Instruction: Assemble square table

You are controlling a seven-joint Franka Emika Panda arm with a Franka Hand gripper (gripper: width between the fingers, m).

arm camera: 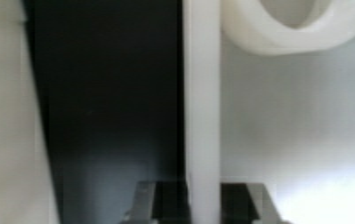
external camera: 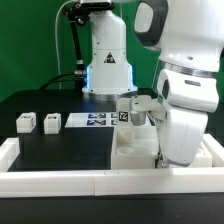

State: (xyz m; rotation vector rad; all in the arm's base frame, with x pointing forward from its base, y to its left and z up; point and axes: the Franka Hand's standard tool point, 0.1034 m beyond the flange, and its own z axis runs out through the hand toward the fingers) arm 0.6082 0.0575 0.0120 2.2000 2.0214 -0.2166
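Square table panel [external camera: 128, 152] w/ rim clenched in claw [arm camera: 202, 205]; 2 tagged legs [external camera: 25, 122] close together at the exterior view's left.

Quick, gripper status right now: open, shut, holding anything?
Gripper: shut on the square table panel. In the wrist view, its two fingers sit against either side of the panel's raised rim.

I can read no words, numbers or brand names in either view. What I get are black-and-white square tags, one on each of two small white plastic block legs [external camera: 25, 123] and several on the marker board [external camera: 92, 121]. A dark triangular sign on the white robot base [external camera: 108, 68] is too blurred to read
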